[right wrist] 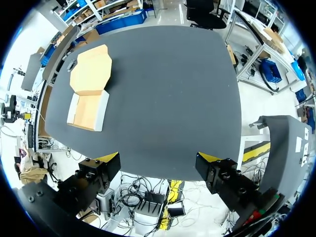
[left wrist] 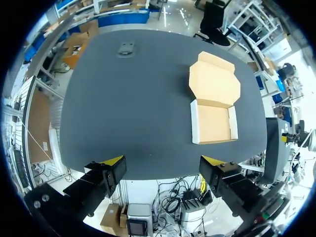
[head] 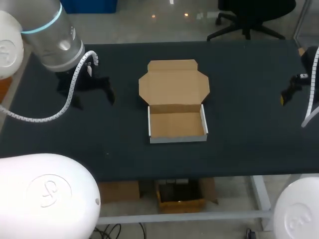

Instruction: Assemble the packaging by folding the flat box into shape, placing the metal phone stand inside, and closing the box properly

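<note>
Smooth white left arm point(head: 47, 196) fronts shallow cardboard box point(head: 174, 102), notched lid point(head: 173, 82) flat.

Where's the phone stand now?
In the left wrist view the phone stand lies on the table near its far edge, apart from the open box, on the left arm's side of its lid. The head view does not show it.
</note>
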